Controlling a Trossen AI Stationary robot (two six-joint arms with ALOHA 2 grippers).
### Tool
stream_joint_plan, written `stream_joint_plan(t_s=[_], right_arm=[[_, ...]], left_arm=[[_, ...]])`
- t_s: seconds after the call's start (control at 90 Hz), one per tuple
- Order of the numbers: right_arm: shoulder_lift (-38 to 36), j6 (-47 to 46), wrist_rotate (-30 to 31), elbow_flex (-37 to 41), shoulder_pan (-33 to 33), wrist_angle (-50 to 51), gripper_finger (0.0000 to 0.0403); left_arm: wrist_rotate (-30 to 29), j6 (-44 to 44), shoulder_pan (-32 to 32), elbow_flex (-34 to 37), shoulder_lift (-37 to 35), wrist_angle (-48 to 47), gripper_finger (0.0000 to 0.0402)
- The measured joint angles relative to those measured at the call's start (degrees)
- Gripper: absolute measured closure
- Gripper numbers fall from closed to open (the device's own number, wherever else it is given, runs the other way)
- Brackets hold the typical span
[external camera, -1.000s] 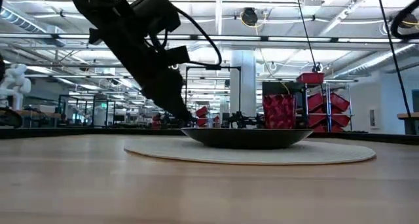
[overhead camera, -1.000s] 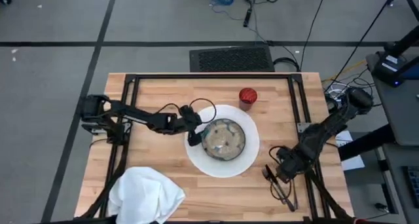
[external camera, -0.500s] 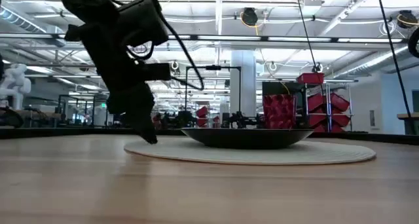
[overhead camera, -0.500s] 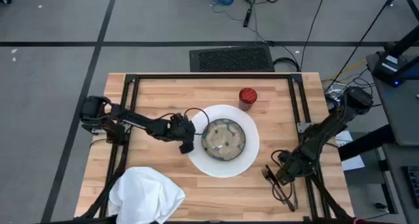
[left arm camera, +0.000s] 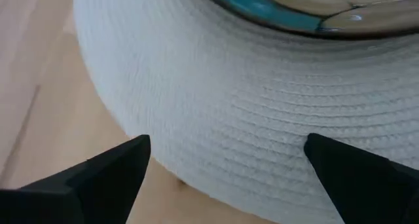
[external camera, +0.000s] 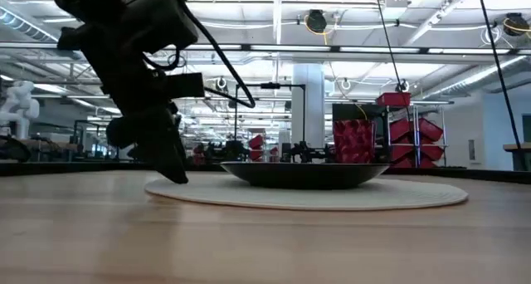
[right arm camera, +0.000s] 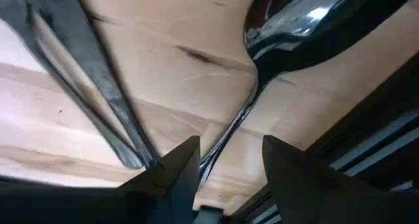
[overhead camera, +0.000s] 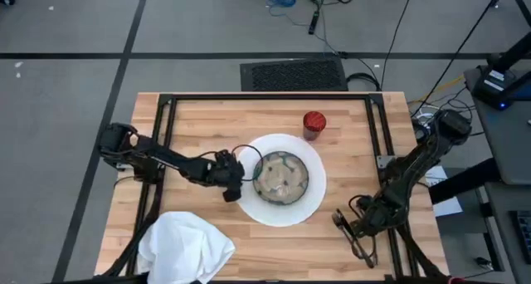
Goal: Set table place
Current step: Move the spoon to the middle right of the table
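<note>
Left gripper (left arm camera: 222, 165) spread wide, ribbed round white placemat (left arm camera: 262, 119) just ahead (glossy bowl (left arm camera: 314, 8) beyond). Right gripper (right arm camera: 226, 165) parted over shiny metal spoon (right arm camera: 288, 27).

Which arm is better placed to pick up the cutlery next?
Right. The right gripper hangs open directly over the spoon by the table's right rail, while the left gripper sits at the placemat's left rim.
</note>
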State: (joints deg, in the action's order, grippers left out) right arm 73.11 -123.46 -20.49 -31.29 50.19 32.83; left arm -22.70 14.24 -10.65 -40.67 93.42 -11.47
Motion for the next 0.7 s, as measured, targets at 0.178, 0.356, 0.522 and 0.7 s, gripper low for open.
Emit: stream_joint_plan(t_s=[0.178, 0.356, 0.522, 0.7], right_arm=[[4.64, 0.27, 0.33, 0.0, 0.55, -0.72, 0.025], [6.72, 0.15, 0.61, -0.31, 0.5, -0.22, 0.025], [6.6, 0.0, 1.7, -0.24, 0.13, 0.32, 0.0259], [6.6, 0.05, 2.83, -0.24, 0.09, 1.01, 0.0298]], left_arm=[[-1.8, -5.87, -0.04, -3.16, 0.34, 1.05, 0.0002], [-2.02, -10.68, -0.61, -5.56, -3.19, 0.58, 0.0002], [-1.31, -11.82, -1.05, -5.62, -6.81, -3.62, 0.0002], [-2.82, -12.44, -0.84, -5.68, -9.58, 3.79, 0.0002]])
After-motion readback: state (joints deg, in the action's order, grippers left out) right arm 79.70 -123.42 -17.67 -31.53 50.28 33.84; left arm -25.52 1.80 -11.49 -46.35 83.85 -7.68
